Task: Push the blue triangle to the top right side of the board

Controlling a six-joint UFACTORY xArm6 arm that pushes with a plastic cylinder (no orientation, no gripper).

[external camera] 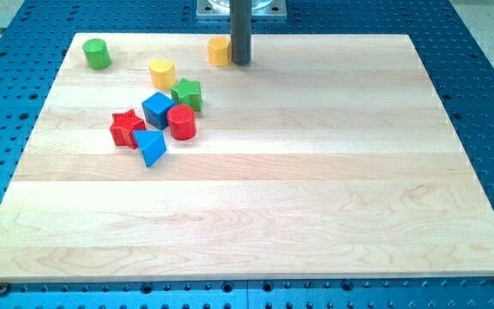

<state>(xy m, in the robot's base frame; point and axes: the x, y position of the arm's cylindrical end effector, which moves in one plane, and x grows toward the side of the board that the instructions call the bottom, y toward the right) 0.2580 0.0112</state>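
Blue triangle (151,148): table's (316,189) left half, nearest of a touching cluster. Red star (127,129): against its left. Red cylinder (182,123): upper right of it. Blue cube (157,110), green star (187,93), yellow heart (162,73): behind, in turn. Green cylinder (97,53): far left, apart. Yellow block (219,51): top edge, touching my tip (241,62). Tool: a bare rod, grasping nothing, well apart from the triangle.

pale striped-grain wooden board (316,172) showing light bands | blue perforated metal table (487,69) surrounding it (dotted with dark holes) | blue triangle block (151,148), blue cube (157,110) | red star (126,129), red cylinder (182,123) | green star (187,93), green cylinder (96,53) | yellow blocks (162,72) (219,51) | dark grey rod (240,30)
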